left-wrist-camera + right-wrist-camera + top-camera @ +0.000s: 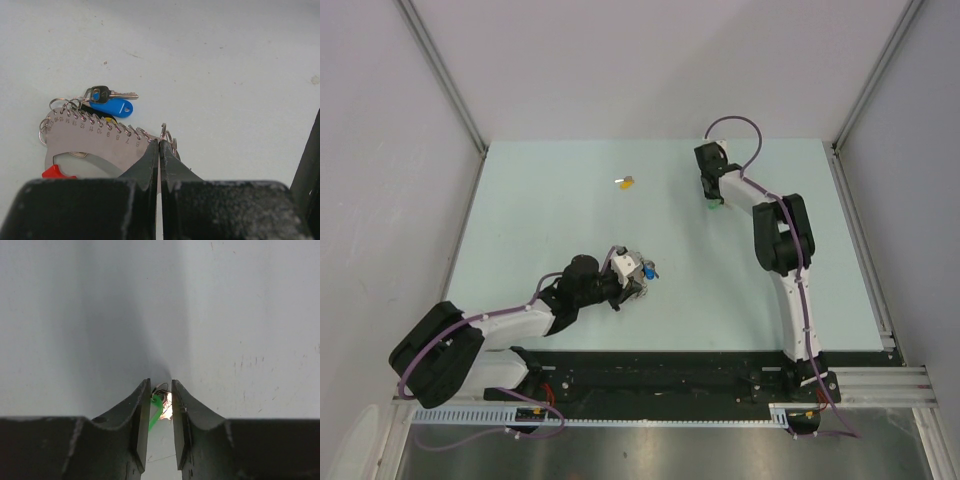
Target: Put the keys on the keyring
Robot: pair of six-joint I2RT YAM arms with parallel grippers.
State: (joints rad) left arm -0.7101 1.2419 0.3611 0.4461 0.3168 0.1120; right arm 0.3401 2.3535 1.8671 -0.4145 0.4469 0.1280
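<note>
The keyring [95, 137] is a silver numbered plate with several small rings, a blue tag [112, 107], a dark-headed key and a red piece [55, 172]. My left gripper [159, 141] is shut on the plate's right edge; in the top view the left gripper [638, 283] holds the keyring [647, 269] low over the table, left of centre. My right gripper [161, 385] stands at the far right of the table, its jaws narrowly apart and closing on the green-headed key [156, 410], which stands on edge. From above, the key [714, 208] shows at the right gripper [712, 200]. The yellow-headed key [626, 182] lies alone at the far middle.
The pale green table [540, 220] is walled by grey panels on the left, back and right. A black and metal rail [670, 375] with the arm bases runs along the near edge.
</note>
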